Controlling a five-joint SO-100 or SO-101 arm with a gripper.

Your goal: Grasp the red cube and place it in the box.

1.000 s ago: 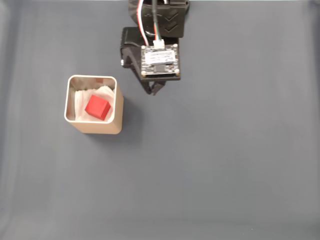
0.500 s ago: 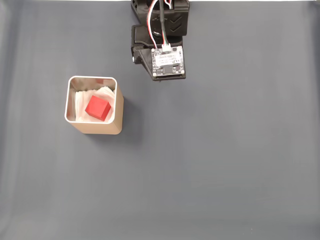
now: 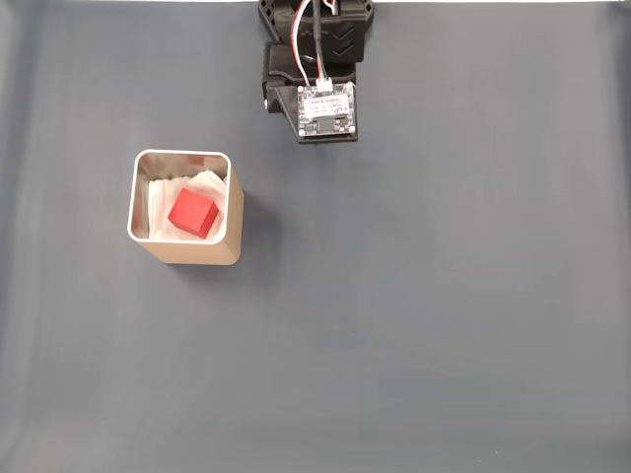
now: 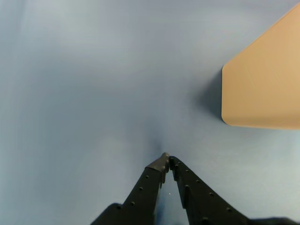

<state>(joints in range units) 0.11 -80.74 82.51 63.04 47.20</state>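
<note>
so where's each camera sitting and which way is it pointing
Fixed view: sits overhead, looks straight down on the grey table; the arm enters at the top edge, and the red cube lies in the box.
Wrist view: rides on the arm, looks past the shut gripper at the table, the box's tan wall at right.
Both share the box and table.

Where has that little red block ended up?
In the fixed view, the red cube sits inside the tan box on its white lining, at the left of the grey table.
</note>
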